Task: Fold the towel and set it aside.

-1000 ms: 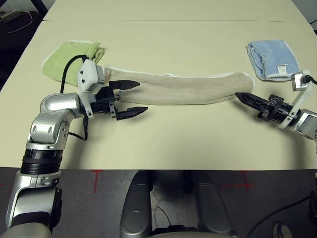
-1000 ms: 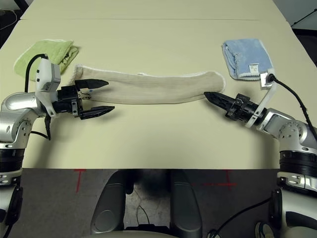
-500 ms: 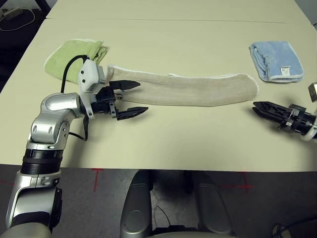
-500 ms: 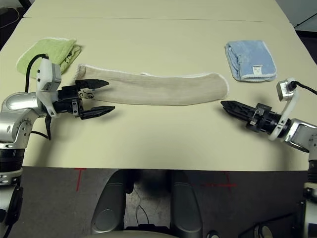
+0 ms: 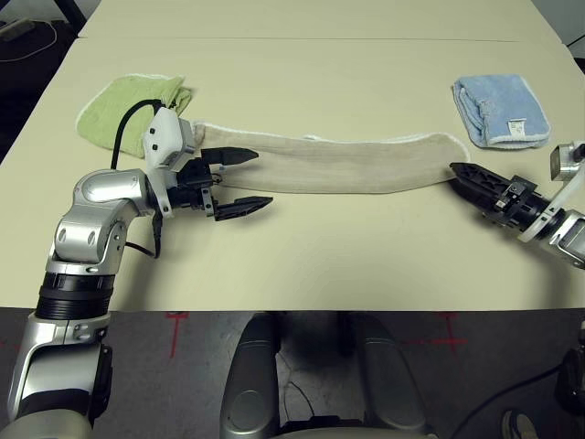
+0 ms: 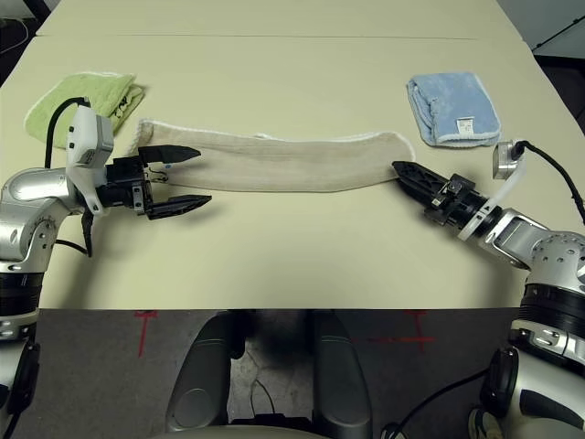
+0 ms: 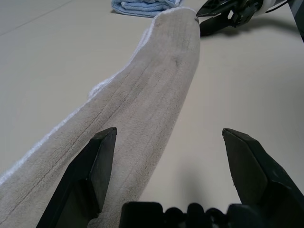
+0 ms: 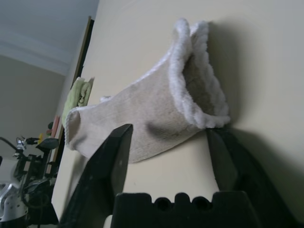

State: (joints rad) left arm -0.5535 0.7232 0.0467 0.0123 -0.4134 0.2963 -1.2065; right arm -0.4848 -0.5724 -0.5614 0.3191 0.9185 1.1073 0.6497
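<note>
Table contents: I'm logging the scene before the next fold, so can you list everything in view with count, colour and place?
towel: one, beige with white edging, folded into a long strip lying flat across the middle of the table, between the two grippers.
green towel: one, lime green, folded, far left, just beyond the strip's left end.
blue towel: one, light blue with a small white tag, folded, far right.
table: one, cream.
left gripper: one, black, jaws open at the strip's left end.
right gripper: one, black, at the strip's right end, jaws open on either side of that end in the right wrist view.
</note>
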